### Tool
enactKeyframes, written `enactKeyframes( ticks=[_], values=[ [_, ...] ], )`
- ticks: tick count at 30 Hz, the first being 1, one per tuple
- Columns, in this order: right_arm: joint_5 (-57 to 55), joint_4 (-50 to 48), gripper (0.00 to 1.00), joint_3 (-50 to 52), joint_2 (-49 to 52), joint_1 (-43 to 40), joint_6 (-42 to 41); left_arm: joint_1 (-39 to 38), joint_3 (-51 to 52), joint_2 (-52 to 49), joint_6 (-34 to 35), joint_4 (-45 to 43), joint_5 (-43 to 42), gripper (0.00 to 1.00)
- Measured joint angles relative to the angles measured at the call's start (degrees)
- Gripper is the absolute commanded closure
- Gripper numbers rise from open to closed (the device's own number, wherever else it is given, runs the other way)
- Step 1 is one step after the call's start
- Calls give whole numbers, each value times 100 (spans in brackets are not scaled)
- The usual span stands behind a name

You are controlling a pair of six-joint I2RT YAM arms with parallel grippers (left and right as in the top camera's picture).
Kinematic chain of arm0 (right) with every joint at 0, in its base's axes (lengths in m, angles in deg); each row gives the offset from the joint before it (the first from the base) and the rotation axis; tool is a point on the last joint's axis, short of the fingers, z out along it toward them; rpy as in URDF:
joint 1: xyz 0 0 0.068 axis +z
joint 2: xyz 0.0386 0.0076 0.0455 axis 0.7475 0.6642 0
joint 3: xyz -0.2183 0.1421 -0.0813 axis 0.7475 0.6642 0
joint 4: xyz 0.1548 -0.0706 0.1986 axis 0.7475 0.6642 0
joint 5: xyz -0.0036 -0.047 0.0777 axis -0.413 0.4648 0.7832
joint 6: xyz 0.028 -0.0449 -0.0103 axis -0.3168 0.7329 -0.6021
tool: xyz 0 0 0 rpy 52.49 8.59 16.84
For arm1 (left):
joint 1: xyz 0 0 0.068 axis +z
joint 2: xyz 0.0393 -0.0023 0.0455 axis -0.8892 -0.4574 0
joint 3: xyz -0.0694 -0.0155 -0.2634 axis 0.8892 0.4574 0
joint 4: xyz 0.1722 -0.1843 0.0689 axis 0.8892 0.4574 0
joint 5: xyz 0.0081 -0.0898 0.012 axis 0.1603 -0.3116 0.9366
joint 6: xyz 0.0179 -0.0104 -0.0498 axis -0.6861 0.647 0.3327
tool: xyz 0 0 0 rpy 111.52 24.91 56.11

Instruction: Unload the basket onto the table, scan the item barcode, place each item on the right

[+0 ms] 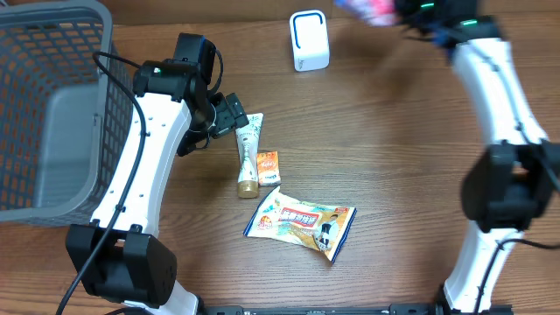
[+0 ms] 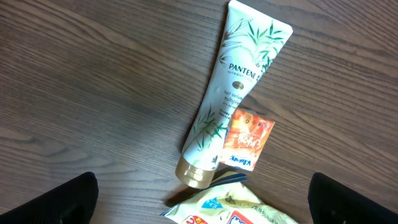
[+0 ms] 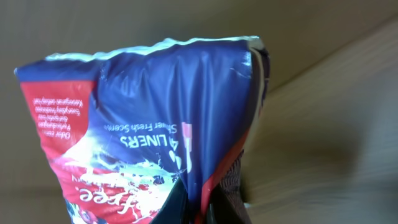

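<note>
Pinched fast in the right gripper (image 3: 202,205): blue-and-red liner packet (image 3: 143,124), raised to the right of the white scanner (image 1: 310,40), toward its far side. Likely a short carry and release away from the scanner. Left gripper (image 1: 229,116) spread open above the tube (image 2: 230,93), near-left of the scanner.

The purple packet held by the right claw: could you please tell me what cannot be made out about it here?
- Overhead: the purple packet is blurred and cut by the top edge.
- Right wrist: its lower part leaves the frame; no barcode shows.
- Right claw: only dark finger parts show at the bottom edge.
</note>
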Motion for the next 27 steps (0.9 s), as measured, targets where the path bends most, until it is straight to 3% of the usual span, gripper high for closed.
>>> enactKeyframes(
  ticks=[4,10,18,23,27],
  values=[
    [-162,1040,96,-85,-114,-1047,-46,0,0,0,0,2,-2,0],
    [-1357,2592,96,-63,-111,-2361,-55,0,0,0,0,2,-2,0],
    [-2413,2625,96,640,-114,-3600,184,0,0,0,0,2,-2,0],
    [-2430,2302,68,1121,-111,-4258,564,0,0,0,0,2,-2,0],
    [-2374,2286,21,1145,-111,-4594,979,0,0,0,0,4,-2,0]
  ],
)
